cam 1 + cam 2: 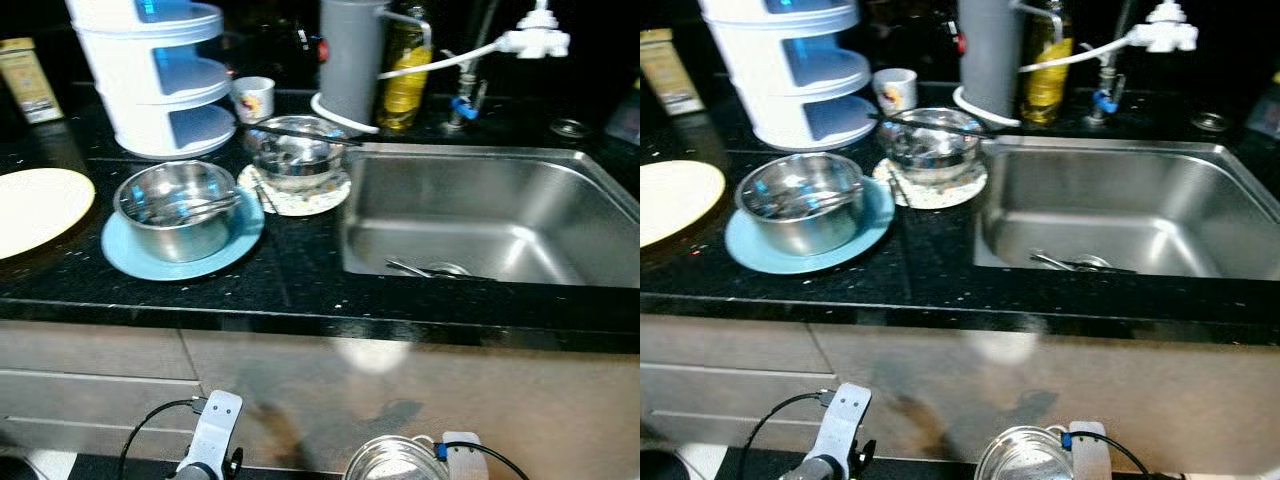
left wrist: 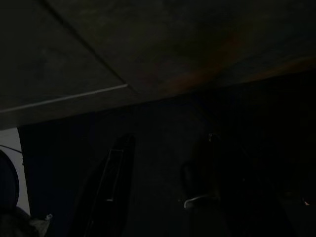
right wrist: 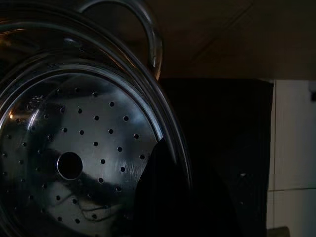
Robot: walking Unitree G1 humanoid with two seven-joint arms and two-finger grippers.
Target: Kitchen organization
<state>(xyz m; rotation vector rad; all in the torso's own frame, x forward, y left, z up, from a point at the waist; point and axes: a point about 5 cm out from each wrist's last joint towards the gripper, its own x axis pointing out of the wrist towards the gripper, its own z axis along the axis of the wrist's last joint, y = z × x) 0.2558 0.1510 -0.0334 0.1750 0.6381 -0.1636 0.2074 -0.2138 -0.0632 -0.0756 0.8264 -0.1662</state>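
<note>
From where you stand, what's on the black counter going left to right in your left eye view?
Cream round plate → shiny steel bowl on a light blue plate → second steel bowl on a patterned plate → stainless steel sink.

Desk (image 1: pixel 300 275): glossy black speckled stone, polished front edge. Sink (image 1: pixel 600 200): brushed stainless steel, satin sheen. Steel bowl (image 1: pixel 178 208) at 9 o'clock from sink: shiny metal, mirror-like, on smooth pale blue plate (image 1: pixel 125 255), plastic or glazed, cannot tell. Second steel bowl (image 1: pixel 295 150): glossy metal, on patterned mat (image 1: pixel 300 200). Tiered rack (image 1: pixel 155 75) at 11 o'clock: smooth white plastic. Cream plate (image 1: pixel 35 205): matt-looking. Grey cylinder (image 1: pixel 350 60): matt. Bottle (image 1: pixel 405 70): clear, glossy, yellow liquid. Perforated steel plate (image 3: pixel 74 148) at right hand (image 3: pixel 168 197): polished metal, fine scratches. Cabinet front (image 1: pixel 420 390): smooth beige, slight sheen.
</note>
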